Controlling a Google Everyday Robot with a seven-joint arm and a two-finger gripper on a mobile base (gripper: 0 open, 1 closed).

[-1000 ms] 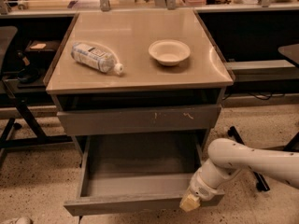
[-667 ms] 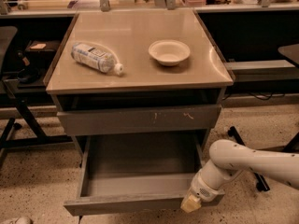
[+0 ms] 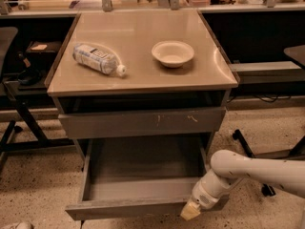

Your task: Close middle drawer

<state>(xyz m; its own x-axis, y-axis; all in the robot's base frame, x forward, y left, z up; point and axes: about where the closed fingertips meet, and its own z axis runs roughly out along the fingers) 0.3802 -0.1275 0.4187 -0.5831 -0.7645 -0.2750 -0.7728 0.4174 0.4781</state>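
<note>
The middle drawer [image 3: 125, 208] is pulled far out of the grey cabinet, and its bare grey inside [image 3: 143, 163] shows from above. Its plain flat front faces me near the bottom of the view. My gripper [image 3: 191, 213] is at the right end of that front, low at the front right corner and touching or nearly touching it. The white arm [image 3: 257, 168] reaches in from the right. Above it, the wider grey front with pale scratch marks [image 3: 143, 122] stands slightly out from the cabinet.
A plastic bottle [image 3: 97, 58] lies on its side and a white bowl [image 3: 172, 53] stands on the cabinet top [image 3: 143, 78]. A black chair [image 3: 14, 80] is to the left, a chair base [image 3: 248, 142] to the right, and a counter [image 3: 143, 4] behind.
</note>
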